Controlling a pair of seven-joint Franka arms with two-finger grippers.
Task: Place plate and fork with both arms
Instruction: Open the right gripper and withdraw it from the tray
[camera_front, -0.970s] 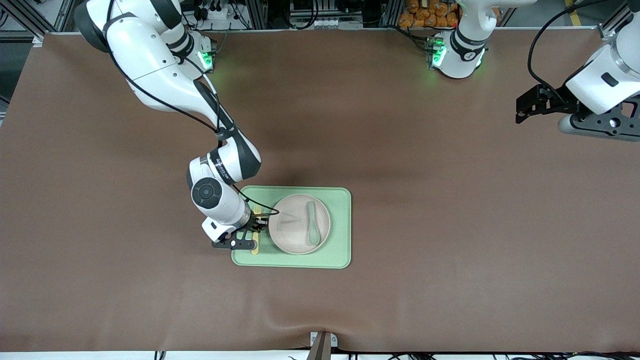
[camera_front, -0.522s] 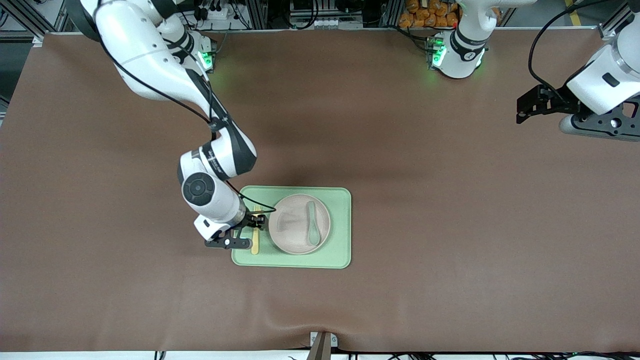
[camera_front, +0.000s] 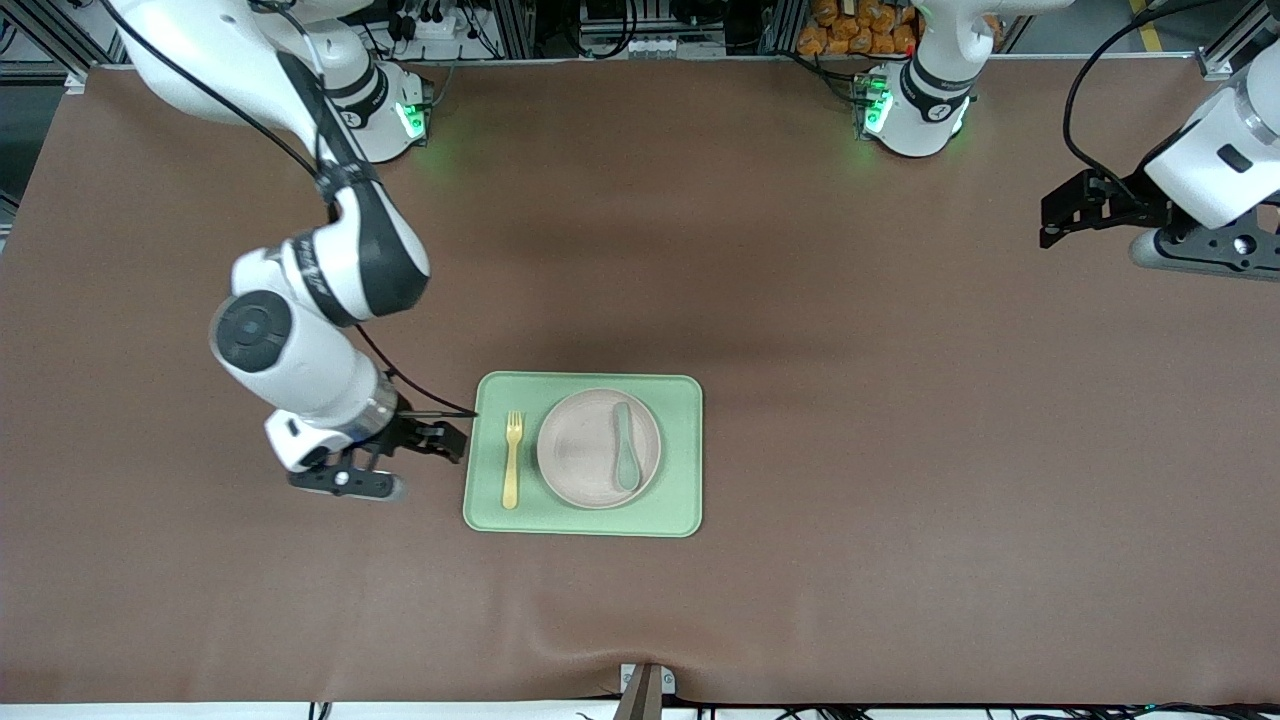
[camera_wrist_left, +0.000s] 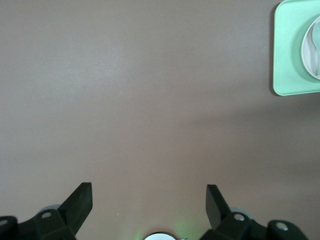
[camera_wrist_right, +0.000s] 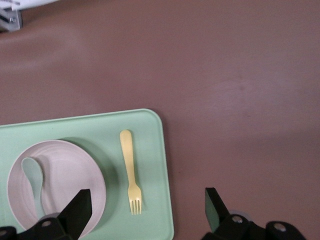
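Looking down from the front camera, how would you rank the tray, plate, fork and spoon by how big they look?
Largest to smallest:
1. Green tray
2. Plate, resting on the tray
3. Fork and spoon: similar length, too close to rank; the spoon looks a bit wider.

Light-green rectangular tray (camera_front: 680, 450) flat on my brown table mat (camera_front: 900, 450), about mid-table. Grey-green spoon (camera_front: 626, 450) within tray's bounds, toward tray's left-arm end, lengthwise, bowl nearer front camera.
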